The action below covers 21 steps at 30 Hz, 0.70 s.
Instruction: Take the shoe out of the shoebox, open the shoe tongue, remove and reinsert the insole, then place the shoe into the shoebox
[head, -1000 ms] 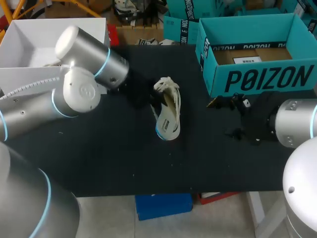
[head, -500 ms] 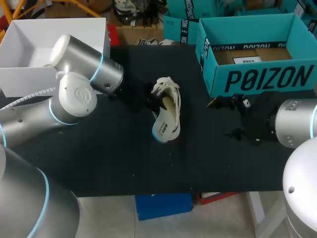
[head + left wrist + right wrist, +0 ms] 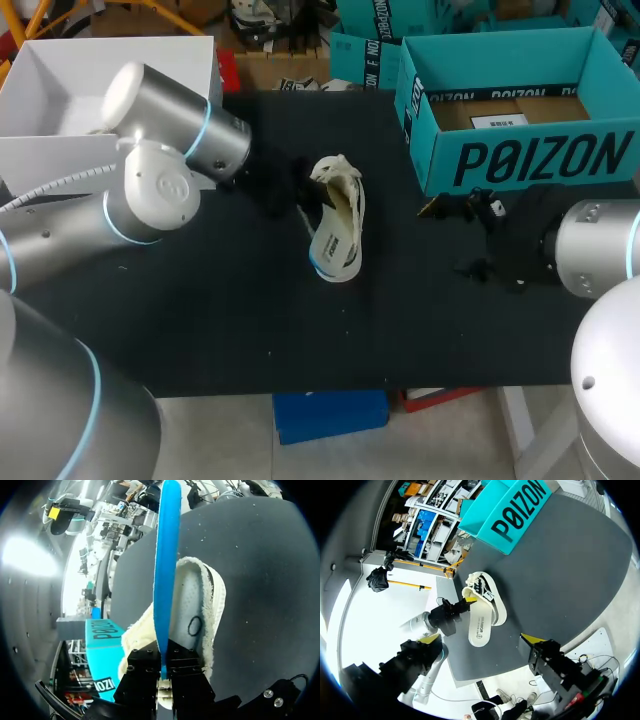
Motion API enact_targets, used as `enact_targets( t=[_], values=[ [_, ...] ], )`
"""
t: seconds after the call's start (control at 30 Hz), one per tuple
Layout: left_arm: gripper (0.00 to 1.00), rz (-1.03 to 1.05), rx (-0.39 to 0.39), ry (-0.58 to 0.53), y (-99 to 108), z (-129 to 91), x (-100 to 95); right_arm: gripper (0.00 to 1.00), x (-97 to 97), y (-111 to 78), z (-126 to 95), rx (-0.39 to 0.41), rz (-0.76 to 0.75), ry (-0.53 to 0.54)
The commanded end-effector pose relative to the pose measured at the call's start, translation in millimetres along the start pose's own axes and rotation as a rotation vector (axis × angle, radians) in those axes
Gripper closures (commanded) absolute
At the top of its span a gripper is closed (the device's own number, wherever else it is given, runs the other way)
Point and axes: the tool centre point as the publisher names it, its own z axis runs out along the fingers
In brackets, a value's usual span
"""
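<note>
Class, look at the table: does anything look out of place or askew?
Yes: the shoe stands upright on its sole, but a blue insole, pinched in the left gripper, stands edge-on against it rather than flat inside.

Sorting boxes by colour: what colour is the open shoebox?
Teal shoebox with black lettering; best in the head view.

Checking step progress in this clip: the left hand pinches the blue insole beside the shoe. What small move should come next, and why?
Probably open the left hand, shut on the blue insole, to let it go at the shoe. The insole stands edge-on against the shoe's opening; whether any of it is inside is hidden.
</note>
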Motion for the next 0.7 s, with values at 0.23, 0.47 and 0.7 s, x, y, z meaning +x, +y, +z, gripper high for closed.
enact_targets(
  t=[0.23,0.47,0.7],
  values=[
    [1.0,0.006,-0.049,0.018,15.2,2.3,7.0,0.0,-5.7,-7.2,1.4,-0.155,0.015,0.012],
    [1.0,0.015,-0.097,0.019,25.2,0.1,5.2,0.0,-5.7,-7.2,1.4,-0.155,0.015,0.012],
    [1.0,0.022,-0.11,0.032,28.2,1.7,4.2,0.0,-5.7,-7.2,1.4,-0.155,0.015,0.012]
  ],
)
